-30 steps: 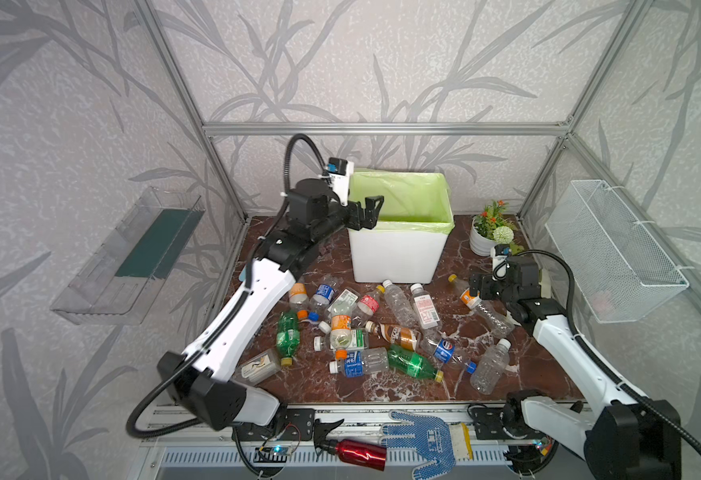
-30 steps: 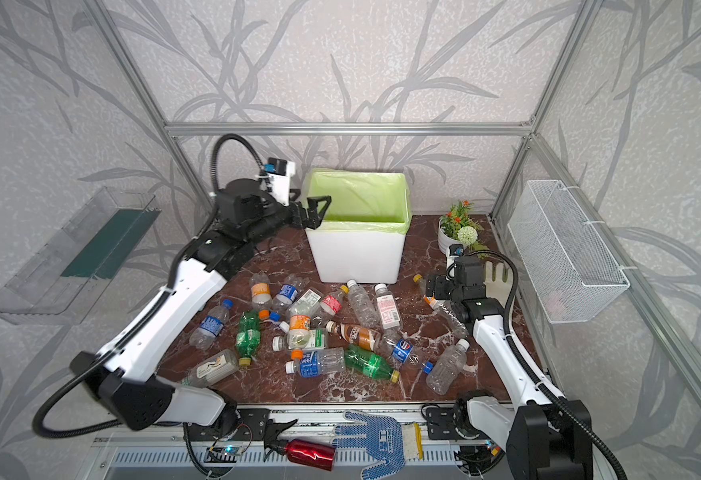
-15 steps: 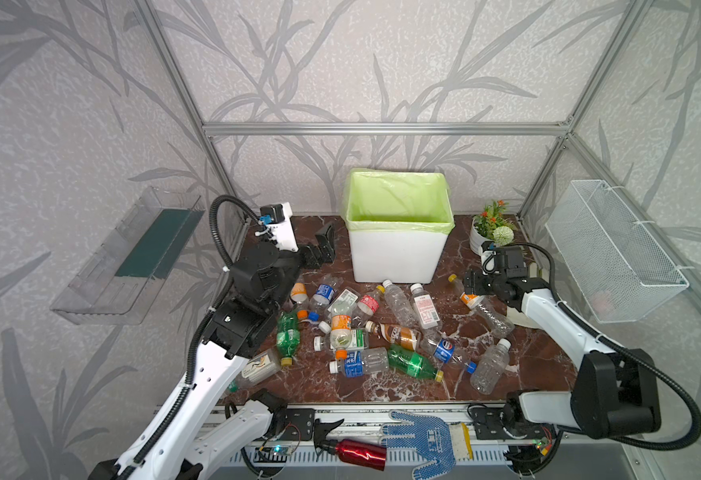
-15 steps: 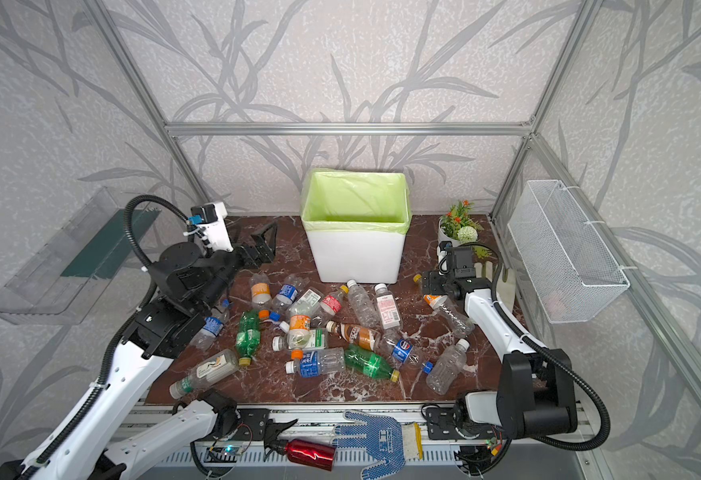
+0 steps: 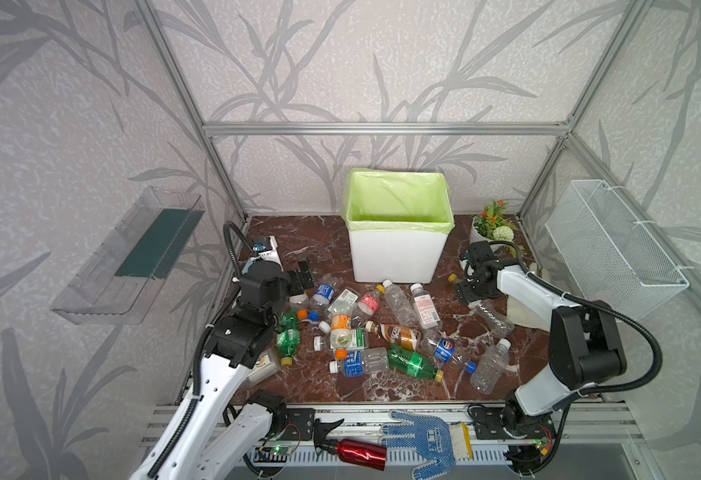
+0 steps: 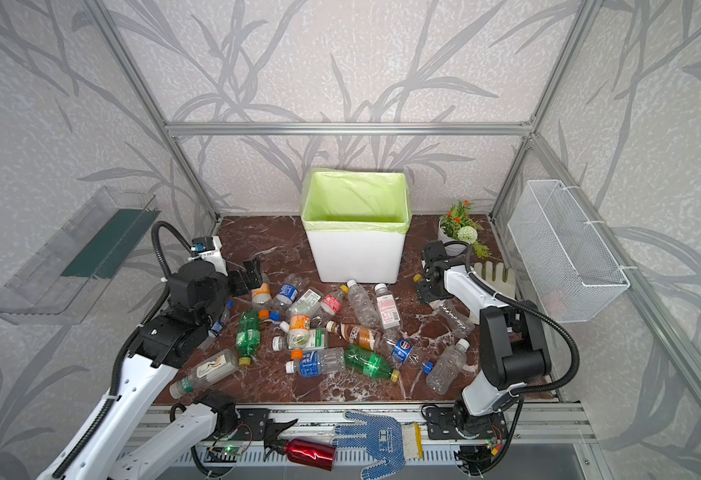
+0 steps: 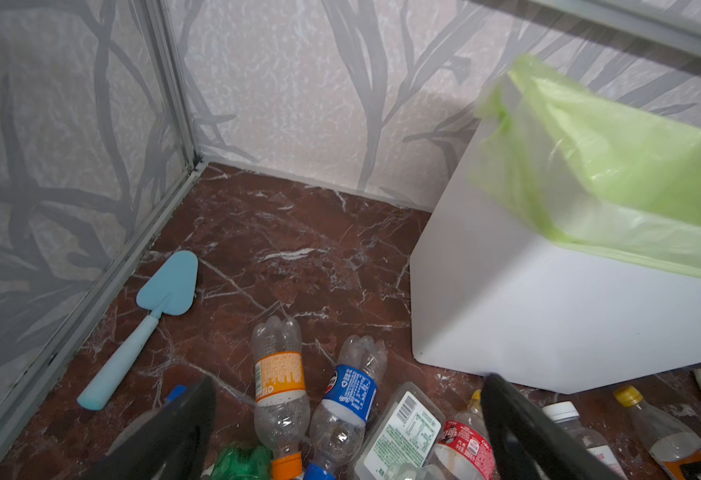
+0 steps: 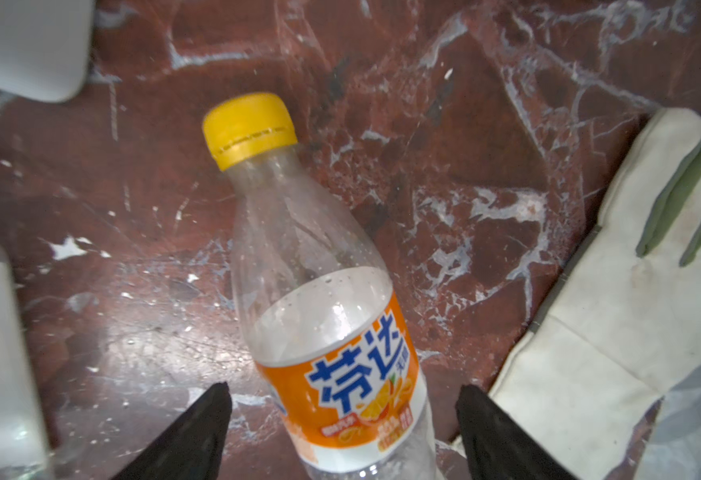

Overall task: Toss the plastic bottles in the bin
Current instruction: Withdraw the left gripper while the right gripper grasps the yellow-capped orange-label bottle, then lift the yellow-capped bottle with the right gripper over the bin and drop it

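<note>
Marble tabletop, 3 o'clock: my right end effector sits open round a bottle, gripping nothing. Looks light, slick, crushable; I'd grab the label.

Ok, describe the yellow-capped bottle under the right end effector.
The yellow-capped bottle is clear plastic with droplets inside, cap on, an orange-and-white label with blue characters round its body. It lies on its side on the marble tabletop, between the open fingers of the right end effector, neither visibly touching it.
</note>
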Controlling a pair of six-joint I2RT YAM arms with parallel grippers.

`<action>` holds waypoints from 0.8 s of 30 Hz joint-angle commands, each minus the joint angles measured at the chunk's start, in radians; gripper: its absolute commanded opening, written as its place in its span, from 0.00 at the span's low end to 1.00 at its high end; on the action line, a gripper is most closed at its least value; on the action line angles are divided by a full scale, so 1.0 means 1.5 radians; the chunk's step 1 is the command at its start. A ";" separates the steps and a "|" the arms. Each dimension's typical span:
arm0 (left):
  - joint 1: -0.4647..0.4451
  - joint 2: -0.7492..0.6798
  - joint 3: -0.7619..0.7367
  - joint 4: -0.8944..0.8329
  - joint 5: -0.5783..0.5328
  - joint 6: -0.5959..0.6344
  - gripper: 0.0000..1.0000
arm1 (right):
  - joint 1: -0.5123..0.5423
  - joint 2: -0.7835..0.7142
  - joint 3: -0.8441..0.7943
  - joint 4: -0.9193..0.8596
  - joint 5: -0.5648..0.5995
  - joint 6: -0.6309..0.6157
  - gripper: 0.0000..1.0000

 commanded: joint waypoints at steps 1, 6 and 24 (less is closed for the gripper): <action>0.026 0.002 -0.021 0.004 0.068 -0.022 0.99 | 0.006 0.029 0.031 -0.063 0.056 -0.030 0.84; 0.032 0.012 -0.028 0.003 0.071 -0.005 0.99 | 0.017 0.095 0.058 -0.077 0.063 -0.036 0.81; 0.046 0.047 -0.065 0.011 0.069 -0.027 0.99 | 0.018 -0.088 0.201 -0.142 0.010 -0.011 0.45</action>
